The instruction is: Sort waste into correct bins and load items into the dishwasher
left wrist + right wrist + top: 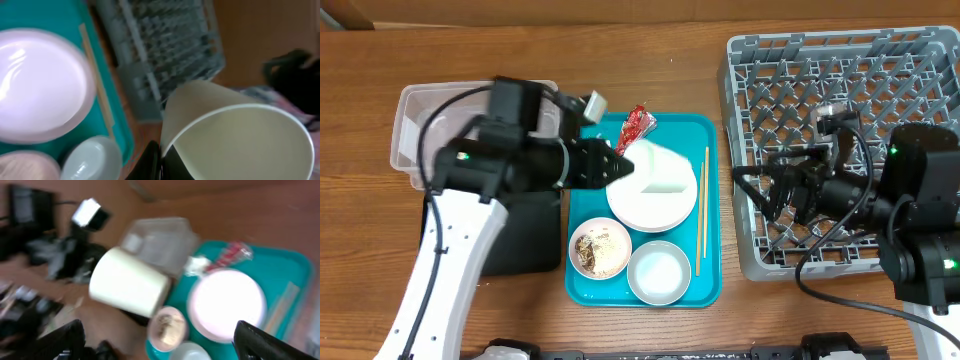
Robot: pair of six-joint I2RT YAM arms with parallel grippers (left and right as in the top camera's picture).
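On the tabletop a teal tray carries a round white plate at its centre. A shiny red wrapper lies at the tray's 12 o'clock, a bowl of rice and brown scraps at 7 o'clock, a plain white bowl at 5 o'clock, and chopsticks along the 3 o'clock edge. A clear tub sits at the tray's 10 o'clock, a black tray at 8 o'clock and the grey rack at 3 o'clock. The left gripper has its jaws clamped on the rim of a white cup, held tilted above the plate. The right gripper hovers over the rack's 9 o'clock side, jaws wide apart, holding nothing.
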